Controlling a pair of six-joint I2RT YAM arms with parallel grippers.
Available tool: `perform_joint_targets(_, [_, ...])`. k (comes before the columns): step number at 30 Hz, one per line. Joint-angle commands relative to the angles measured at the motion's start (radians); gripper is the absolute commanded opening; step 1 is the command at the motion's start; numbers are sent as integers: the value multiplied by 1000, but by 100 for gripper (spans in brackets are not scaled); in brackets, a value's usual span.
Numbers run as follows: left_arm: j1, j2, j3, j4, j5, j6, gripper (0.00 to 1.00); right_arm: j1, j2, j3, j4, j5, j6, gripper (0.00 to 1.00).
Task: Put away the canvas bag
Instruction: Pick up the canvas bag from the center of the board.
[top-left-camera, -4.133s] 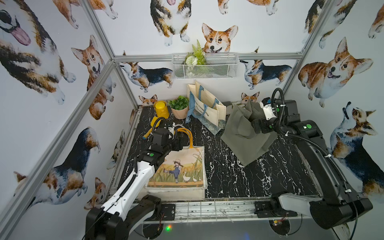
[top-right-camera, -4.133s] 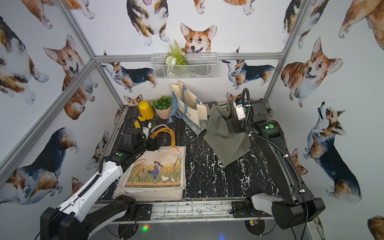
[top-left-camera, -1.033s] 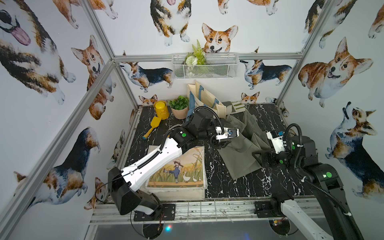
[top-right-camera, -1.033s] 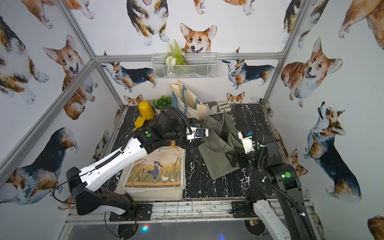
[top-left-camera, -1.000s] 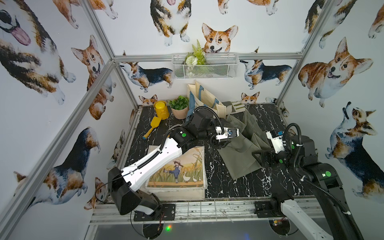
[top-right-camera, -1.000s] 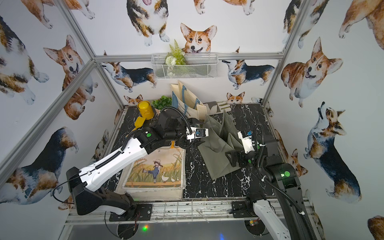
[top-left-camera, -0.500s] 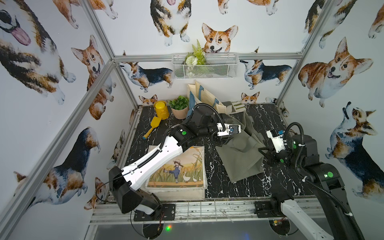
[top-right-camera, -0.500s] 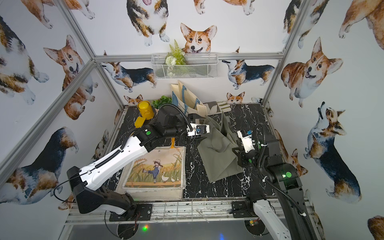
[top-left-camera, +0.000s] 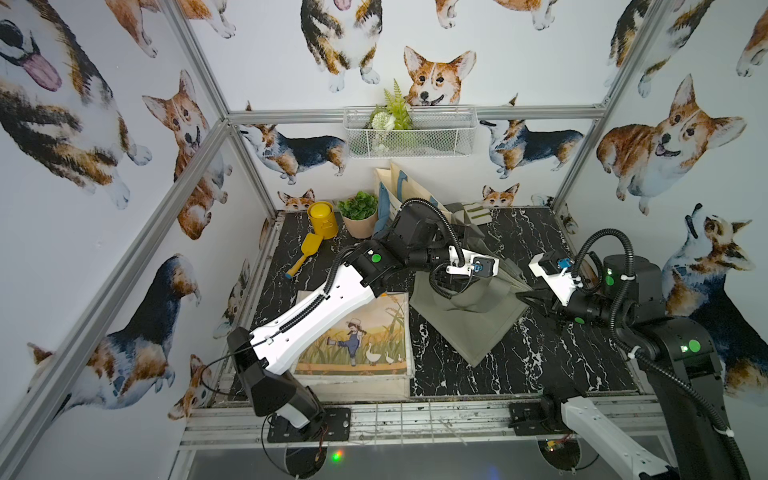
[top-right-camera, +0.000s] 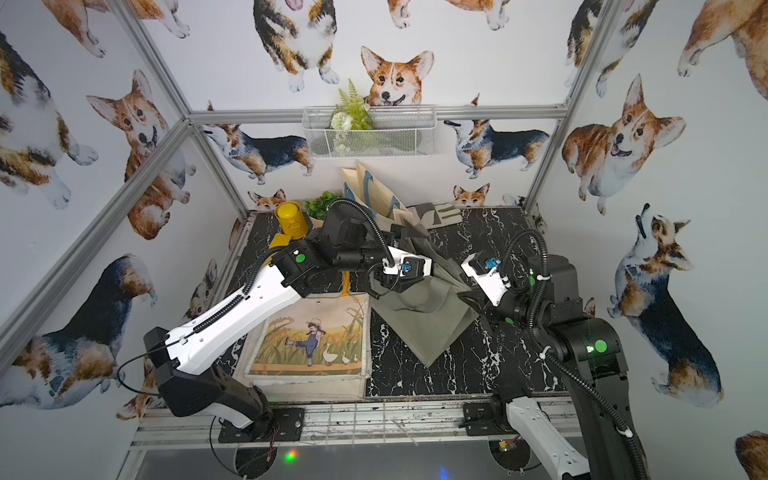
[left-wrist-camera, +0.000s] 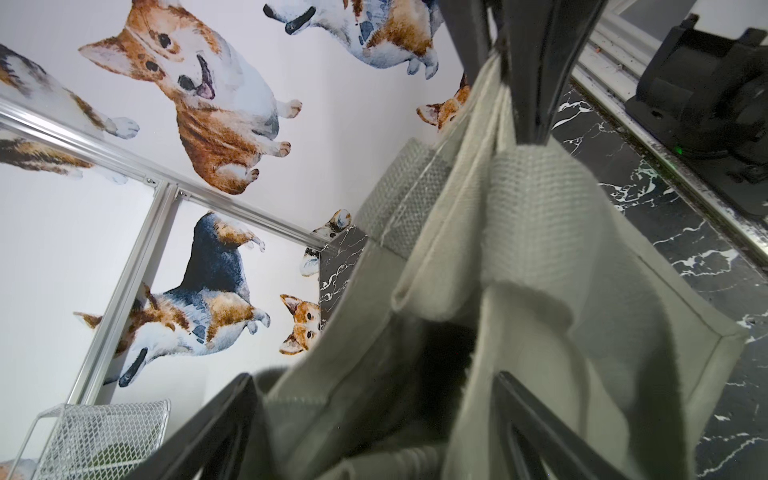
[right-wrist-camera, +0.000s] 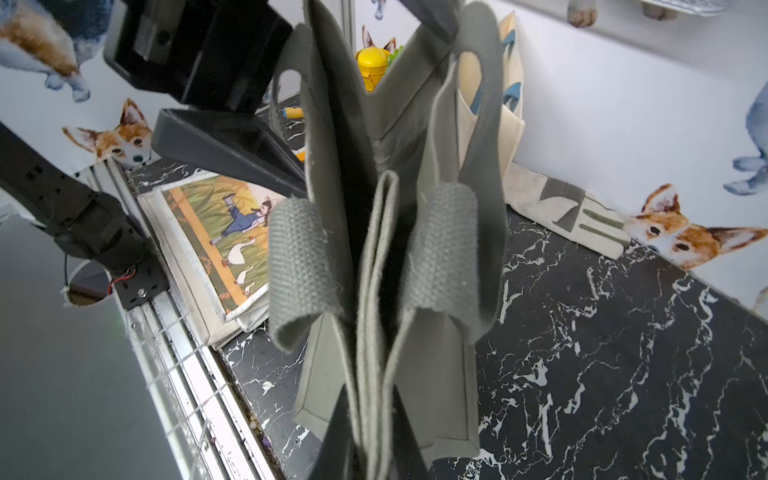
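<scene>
Right gripper (right-wrist-camera: 372, 411) is pinching the folded edge of an olive-green canvas bag (top-left-camera: 469, 320). Left gripper (left-wrist-camera: 372, 378) is standing wide open, its 2 fingers (left-wrist-camera: 224, 424) straddling the bag's top. The bag's lower part is hanging mid-table over the black marble-patterned tabletop (top-left-camera: 540, 365).

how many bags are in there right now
3: the olive bag mid-table, the picture bag lying flat at the front on the left arm's side, and the cream bag standing against the back wall. Another could be hidden behind the arms.
</scene>
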Motion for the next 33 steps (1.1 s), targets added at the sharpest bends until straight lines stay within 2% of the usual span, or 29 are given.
perform_joint_targets(1, [-5, -12, 6, -61, -5, 61, 92, 1, 8, 22, -44, -77, -153, 0])
perform_joint_targets(10, [-10, -23, -35, -159, 45, -6, 92, 22, 28, 0, 1, -141, -193, 0])
perform_joint_targets(13, [-11, -12, -46, -176, 51, -29, 88, 65, 39, 5, 11, -108, -205, 0])
perform_joint_targets(16, [-13, 1, -44, -194, 46, -41, 81, 153, 54, 4, 10, -12, -222, 0])
perform_joint_targets(21, [-12, 8, -48, -204, 43, -53, 57, 224, 73, -23, 37, 94, -228, 0])
perform_joint_targets(25, [-13, 8, -58, -223, 36, -58, 44, 224, 22, -73, 163, 121, -207, 0])
perform_joint_targets(32, [-10, -20, -100, -152, -2, -78, 2, 224, -10, -121, 276, 87, -129, 0])
perform_joint_targets(33, [-6, -29, -105, -134, -6, -86, 0, 224, -9, -124, 283, 83, -109, 8])
